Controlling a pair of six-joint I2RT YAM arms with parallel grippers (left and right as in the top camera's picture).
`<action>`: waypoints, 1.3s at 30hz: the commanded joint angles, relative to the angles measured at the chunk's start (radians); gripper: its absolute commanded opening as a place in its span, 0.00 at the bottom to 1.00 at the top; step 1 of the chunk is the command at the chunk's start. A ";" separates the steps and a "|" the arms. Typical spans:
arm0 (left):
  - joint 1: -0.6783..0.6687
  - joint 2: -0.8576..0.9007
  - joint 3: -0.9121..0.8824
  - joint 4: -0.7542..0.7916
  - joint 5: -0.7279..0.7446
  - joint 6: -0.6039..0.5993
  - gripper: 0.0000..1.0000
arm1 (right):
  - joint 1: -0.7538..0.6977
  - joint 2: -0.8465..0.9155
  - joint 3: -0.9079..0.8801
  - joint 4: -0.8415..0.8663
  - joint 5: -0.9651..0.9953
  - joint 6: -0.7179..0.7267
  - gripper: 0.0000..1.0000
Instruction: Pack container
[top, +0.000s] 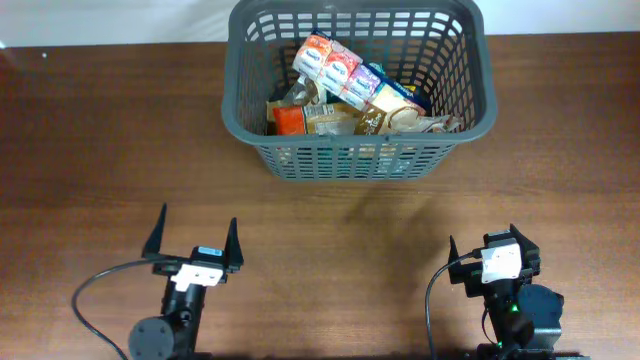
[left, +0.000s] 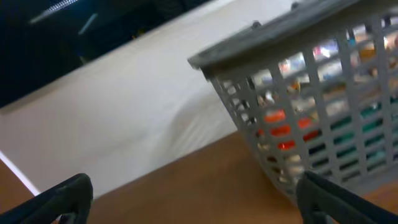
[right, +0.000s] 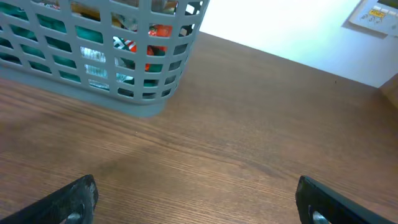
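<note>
The container (top: 232, 100) is a large dark grey slotted basket at the back middle of the wooden table, holding several snack packs (top: 345, 95). It also shows blurred in the left wrist view (left: 323, 106) and in the right wrist view (right: 93, 68). My left gripper (top: 195, 240) is open and empty near the front left, well short of the basket; its fingertips frame bare table in the left wrist view (left: 196, 199). My right gripper (top: 490, 255) is open and empty at the front right; its fingers sit wide apart in the right wrist view (right: 199, 202).
White surface lies beyond the table's back edge (right: 292, 31). A pale device (right: 376, 15) lies at the far right there. Black cables (top: 95, 290) loop from both grippers back toward the front edge.
</note>
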 joint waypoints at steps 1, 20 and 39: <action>-0.005 -0.014 -0.046 0.004 0.011 0.001 0.99 | -0.008 -0.009 -0.007 0.001 -0.005 0.008 0.99; -0.005 -0.013 -0.063 -0.137 0.007 0.001 0.99 | -0.008 -0.009 -0.007 0.001 -0.005 0.008 0.99; -0.005 -0.013 -0.063 -0.137 0.007 0.001 0.99 | -0.008 -0.009 -0.007 0.001 -0.005 0.008 0.99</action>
